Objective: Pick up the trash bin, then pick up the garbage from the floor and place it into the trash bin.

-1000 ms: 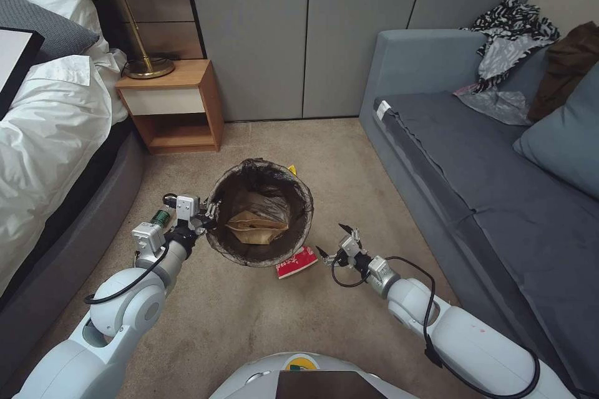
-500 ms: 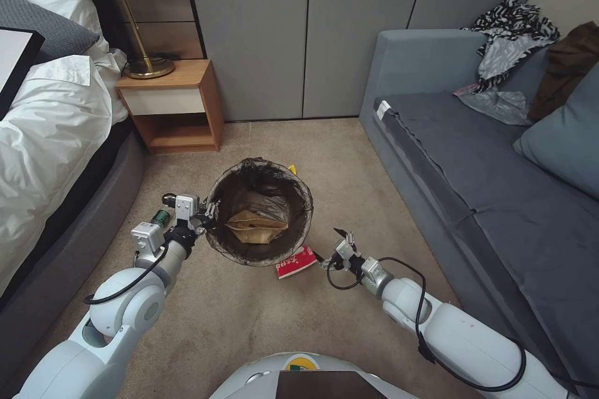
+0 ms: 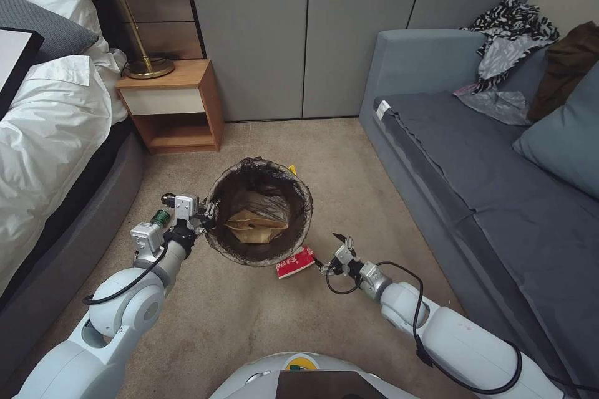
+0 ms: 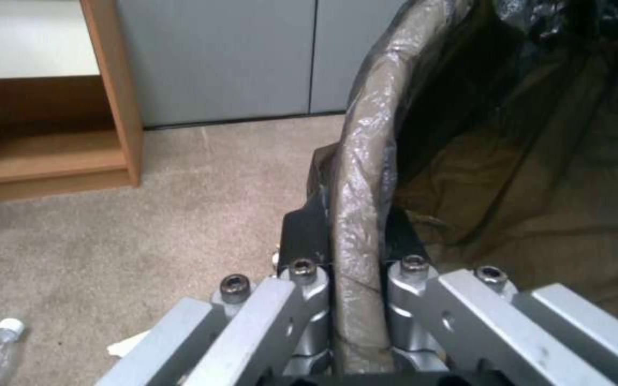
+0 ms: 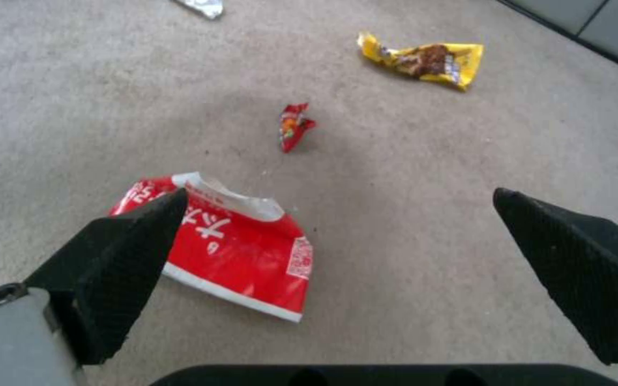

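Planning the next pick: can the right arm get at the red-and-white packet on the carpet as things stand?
Probably yes. The right tool hangs open just beside the red-and-white packet, bare carpet between them. The bin, clamped by the left tool, overhangs only its far edge.

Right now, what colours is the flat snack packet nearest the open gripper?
Red and white, clearest in the right wrist view.

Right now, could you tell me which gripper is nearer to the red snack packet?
Right. The right gripper, open, hangs just beside the red snack packet; the left gripper grips the trash bin rim opposite.
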Available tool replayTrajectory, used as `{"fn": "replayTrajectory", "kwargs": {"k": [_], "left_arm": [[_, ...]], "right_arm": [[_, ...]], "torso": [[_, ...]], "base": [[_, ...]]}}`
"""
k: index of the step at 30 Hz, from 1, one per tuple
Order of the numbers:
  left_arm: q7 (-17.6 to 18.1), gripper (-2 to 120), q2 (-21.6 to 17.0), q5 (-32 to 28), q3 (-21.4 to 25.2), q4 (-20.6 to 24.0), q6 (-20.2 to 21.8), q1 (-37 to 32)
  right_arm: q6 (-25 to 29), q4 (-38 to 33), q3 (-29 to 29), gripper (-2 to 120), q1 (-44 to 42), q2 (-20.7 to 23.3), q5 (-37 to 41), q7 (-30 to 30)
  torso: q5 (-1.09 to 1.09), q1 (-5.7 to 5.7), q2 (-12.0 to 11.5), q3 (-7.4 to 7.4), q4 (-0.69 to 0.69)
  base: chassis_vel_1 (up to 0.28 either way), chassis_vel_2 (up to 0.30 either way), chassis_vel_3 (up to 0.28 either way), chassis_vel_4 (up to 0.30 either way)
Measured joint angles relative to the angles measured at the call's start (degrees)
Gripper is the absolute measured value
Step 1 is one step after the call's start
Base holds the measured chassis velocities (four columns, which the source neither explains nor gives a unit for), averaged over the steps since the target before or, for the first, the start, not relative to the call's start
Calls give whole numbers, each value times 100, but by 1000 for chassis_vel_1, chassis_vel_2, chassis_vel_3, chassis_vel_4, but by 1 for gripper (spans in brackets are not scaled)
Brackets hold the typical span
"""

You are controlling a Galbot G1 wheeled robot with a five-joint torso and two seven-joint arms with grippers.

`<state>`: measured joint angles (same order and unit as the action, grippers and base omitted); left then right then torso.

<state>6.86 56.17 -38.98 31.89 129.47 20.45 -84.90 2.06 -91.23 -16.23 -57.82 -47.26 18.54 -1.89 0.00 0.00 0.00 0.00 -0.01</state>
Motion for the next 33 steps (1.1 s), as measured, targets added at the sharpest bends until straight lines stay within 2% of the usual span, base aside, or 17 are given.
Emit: {"fn": "replayTrajectory", "kwargs": {"k": [16, 33], "left_arm": [[19, 4, 36, -22, 33, 23, 2, 5], [22, 4, 96, -21, 38, 31, 2, 7]], "right_arm": [[95, 856, -1166, 100, 1045, -197, 255, 100], [228, 1502, -1865, 100, 1800, -504, 368, 197]], "torso": [[0, 0, 0, 0, 1], [-1, 0, 0, 1, 1]], "base": [[0, 0, 0, 0], [0, 0, 0, 0]]}}
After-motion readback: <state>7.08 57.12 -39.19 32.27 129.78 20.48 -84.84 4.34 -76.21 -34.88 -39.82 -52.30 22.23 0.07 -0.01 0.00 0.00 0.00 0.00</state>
